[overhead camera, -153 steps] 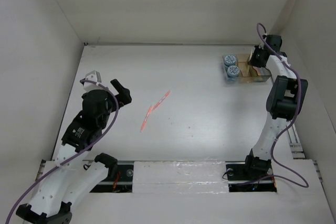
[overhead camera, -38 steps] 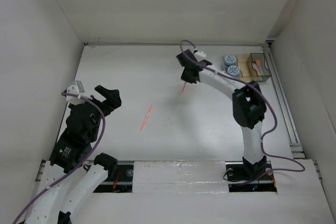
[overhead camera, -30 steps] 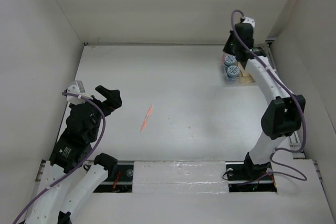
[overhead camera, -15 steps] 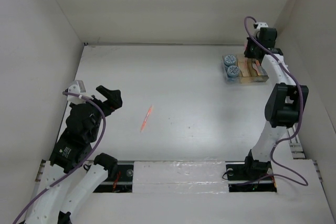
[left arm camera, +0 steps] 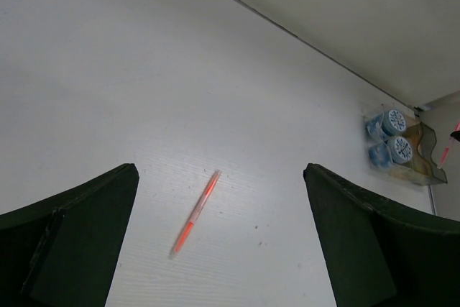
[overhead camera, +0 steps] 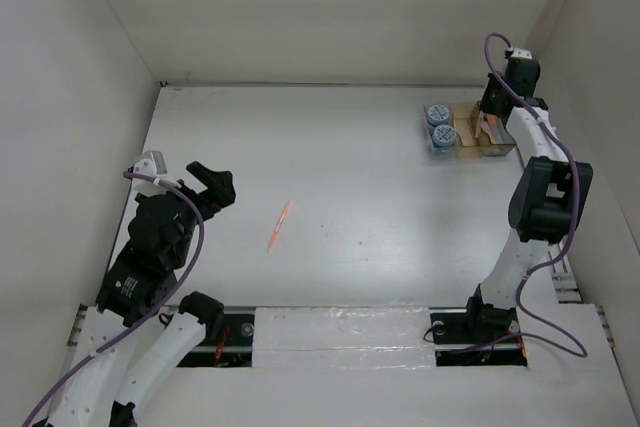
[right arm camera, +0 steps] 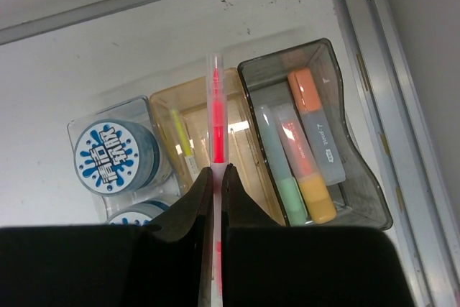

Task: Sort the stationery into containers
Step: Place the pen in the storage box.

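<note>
From the top camera, the matte white surface (overhead camera: 340,147) carried one loose pen (overhead camera: 279,226), a slim orange-red stick lying on a slant at about 8 o'clock from the middle. The left pincer (overhead camera: 214,183) hung at 9 o'clock, well apart from that pen. The organiser (overhead camera: 470,134), a small row of joined clear plastic boxes, sat at 2 o'clock. Two round blue-and-white pots (overhead camera: 437,114) filled its left box. The right pincer (overhead camera: 490,113) stood over the organiser's right part; I could not tell its jaws from here.

Through the left wrist camera, the dark, blunt fingers (left arm camera: 79,228) stood far apart with nothing between them. The loose pen lay flat on the surface in the gap. The organiser showed small at 3 o'clock.

Through the right wrist camera, the right pincer was closed tight on the held pen (right arm camera: 215,116), a thin clear barrel with a red core pointing to 12 o'clock. It lay across the amber middle box in this view; I could not tell its height above it. A yellow pen (right arm camera: 182,138) rested in that box. The smoky right box held chunky markers (right arm camera: 305,156) side by side in green, orange and yellow. A metal rail (right arm camera: 388,91) ran along the surface at 3 o'clock.
</note>
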